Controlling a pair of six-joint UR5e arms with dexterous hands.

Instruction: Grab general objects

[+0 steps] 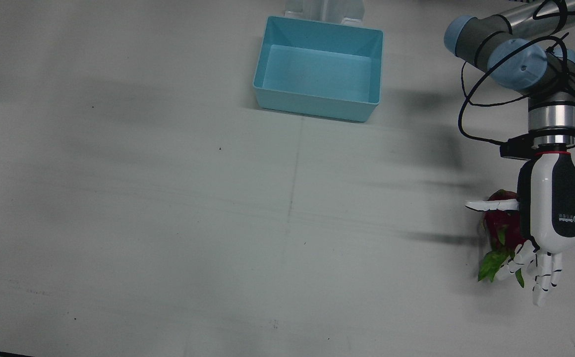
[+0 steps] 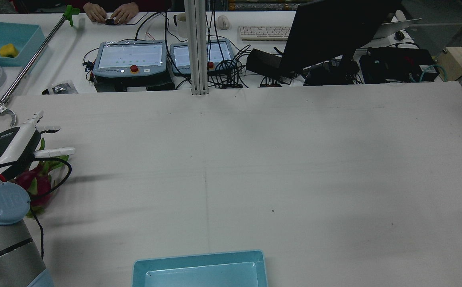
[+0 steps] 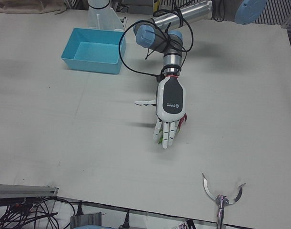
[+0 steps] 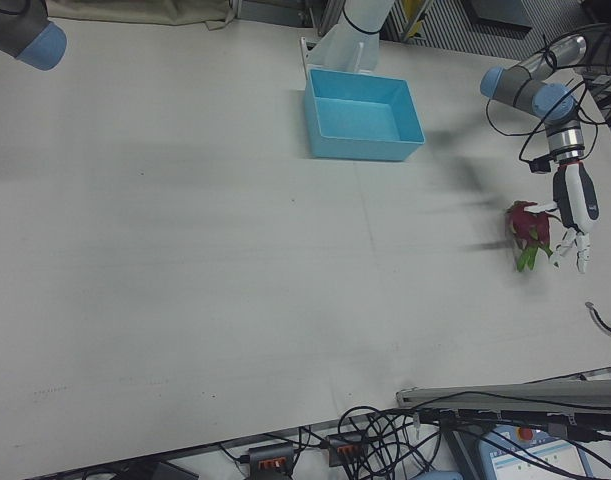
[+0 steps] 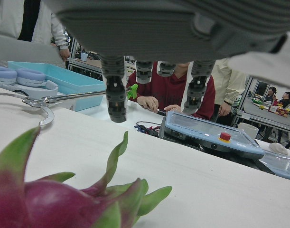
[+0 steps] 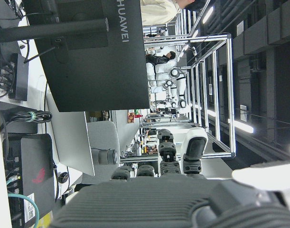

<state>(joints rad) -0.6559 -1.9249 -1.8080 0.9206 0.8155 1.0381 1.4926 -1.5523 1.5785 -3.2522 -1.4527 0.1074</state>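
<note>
The left hand (image 1: 547, 218) is held spread wide above the dragon fruit (image 1: 498, 225) — nothing is grasped — well in from the table's (image 1: 168, 223) edges, well apart from the blue bin (image 1: 317, 104).

Empty blue bin (image 1: 367, 106) near table (image 1: 168, 223) rear edge; poss. grabber tool (image 3: 223, 196) at front.

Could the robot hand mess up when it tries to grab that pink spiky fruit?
Yes, maybe. The left hand hangs open above the dragon fruit, fingers not touching it. The fruit is rounded with floppy green leaves, so the fingers could catch only leaves or make it roll. It lies well in from the table's edges, though, so a nudge is unlikely to push it off. The blue bin is far off.
</note>
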